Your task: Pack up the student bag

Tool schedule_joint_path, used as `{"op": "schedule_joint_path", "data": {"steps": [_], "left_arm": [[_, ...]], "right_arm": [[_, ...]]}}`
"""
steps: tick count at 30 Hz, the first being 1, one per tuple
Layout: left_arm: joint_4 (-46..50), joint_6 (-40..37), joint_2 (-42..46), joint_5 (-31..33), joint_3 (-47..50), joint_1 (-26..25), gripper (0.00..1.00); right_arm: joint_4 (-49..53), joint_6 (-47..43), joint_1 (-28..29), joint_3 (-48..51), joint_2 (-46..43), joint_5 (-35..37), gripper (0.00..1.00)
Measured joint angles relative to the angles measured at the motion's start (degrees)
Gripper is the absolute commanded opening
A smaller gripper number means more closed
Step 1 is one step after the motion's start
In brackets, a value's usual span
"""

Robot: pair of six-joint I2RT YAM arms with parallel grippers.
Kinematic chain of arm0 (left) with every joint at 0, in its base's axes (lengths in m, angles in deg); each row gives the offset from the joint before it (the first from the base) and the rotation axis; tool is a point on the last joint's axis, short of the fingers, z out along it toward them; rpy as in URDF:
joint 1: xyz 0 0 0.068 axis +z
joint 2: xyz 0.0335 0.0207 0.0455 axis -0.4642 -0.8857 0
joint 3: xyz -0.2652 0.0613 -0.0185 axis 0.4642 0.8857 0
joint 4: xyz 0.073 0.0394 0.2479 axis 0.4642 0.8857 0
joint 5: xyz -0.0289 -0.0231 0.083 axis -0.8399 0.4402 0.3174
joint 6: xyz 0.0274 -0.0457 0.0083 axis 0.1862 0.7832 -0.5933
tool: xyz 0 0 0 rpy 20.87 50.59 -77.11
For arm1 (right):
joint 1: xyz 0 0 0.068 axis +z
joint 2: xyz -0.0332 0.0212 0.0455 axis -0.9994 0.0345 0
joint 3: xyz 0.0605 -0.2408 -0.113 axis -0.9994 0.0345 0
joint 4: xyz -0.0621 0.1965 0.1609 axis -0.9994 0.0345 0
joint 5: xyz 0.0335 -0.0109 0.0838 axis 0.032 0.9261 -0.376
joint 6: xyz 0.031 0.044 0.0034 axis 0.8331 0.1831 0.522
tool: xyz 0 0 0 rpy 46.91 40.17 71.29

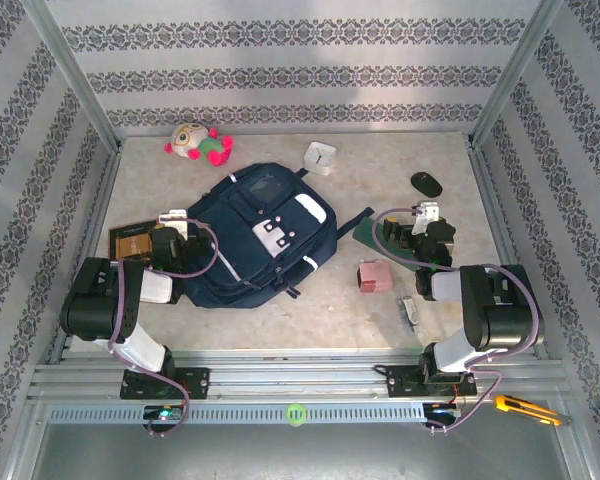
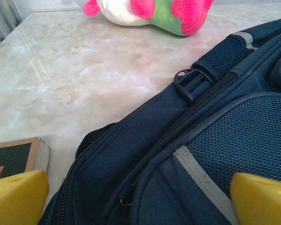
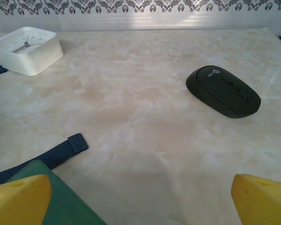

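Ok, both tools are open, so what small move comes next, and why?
Probably lower the left tool onto the student bag's zipper to start opening it. The zipper looks shut, the open tool hangs right over it, and the mouse, clock and green book lie outside on the table.

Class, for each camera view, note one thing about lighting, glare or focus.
Top external view: even light, only soft shadows round the navy-blue fabric backpack. Left wrist view: backpack weave sharp, the yellow fingertips at the bottom corners blurred. Right wrist view: the black oval mouse is crisp; a bright glare strip runs along the foot of the patterned back wall.
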Motion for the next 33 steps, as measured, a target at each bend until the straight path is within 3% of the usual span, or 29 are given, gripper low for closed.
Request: {"op": "schedule_joint_path", "data": {"steps": [33], "left_arm": [[1.27,-0.15,1.92,-1.77,0.00,0.02,0.99]], "right_arm": [[0.09,0.11,0.00,0.00,-0.02,0.52,0.98]]}}
